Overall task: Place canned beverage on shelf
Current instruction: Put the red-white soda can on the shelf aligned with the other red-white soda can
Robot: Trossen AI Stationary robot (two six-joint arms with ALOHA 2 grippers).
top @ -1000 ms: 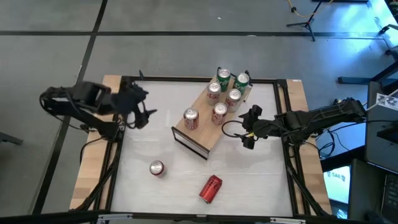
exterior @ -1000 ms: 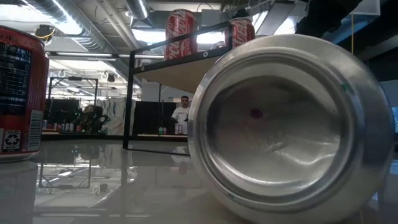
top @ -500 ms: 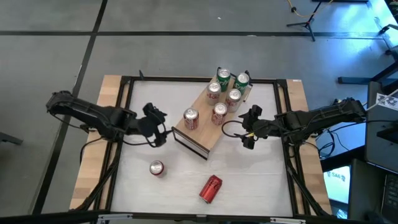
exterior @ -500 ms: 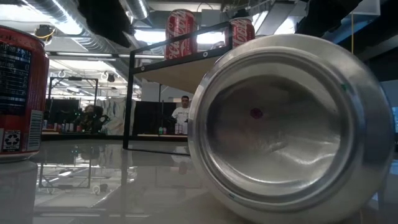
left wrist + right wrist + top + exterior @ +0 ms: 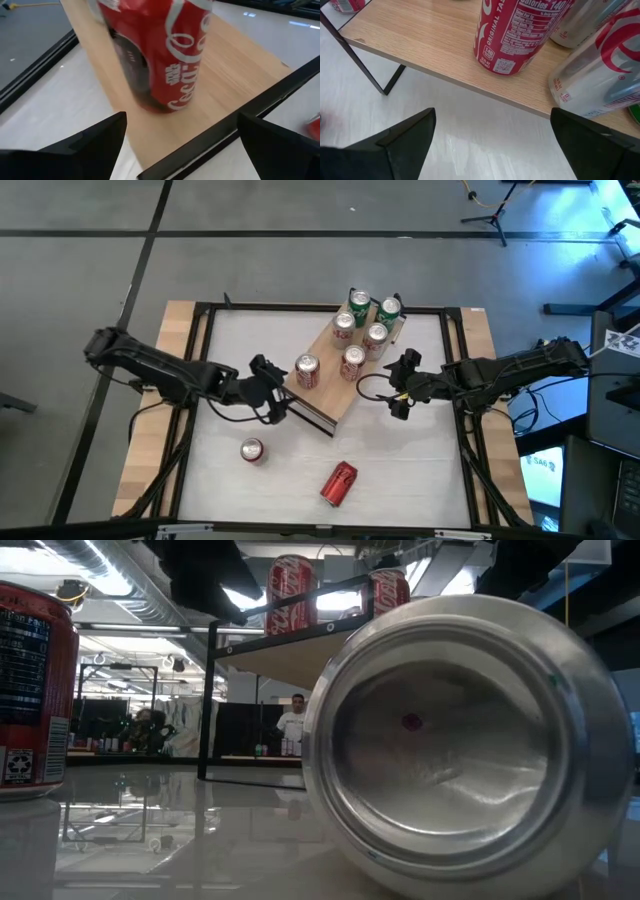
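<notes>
Near the high view's centre, the left gripper, fingers wide and empty, crowds the shelf; further reach could topple the red can.

The high camera looks straight down on the whole worktop. The low one sits at surface level, close behind a fallen can lying toward six o'clock overhead, facing twelve. Each wrist camera peers closely at the shelf, apparently from opposite long sides; all four views share that shelf.
</notes>
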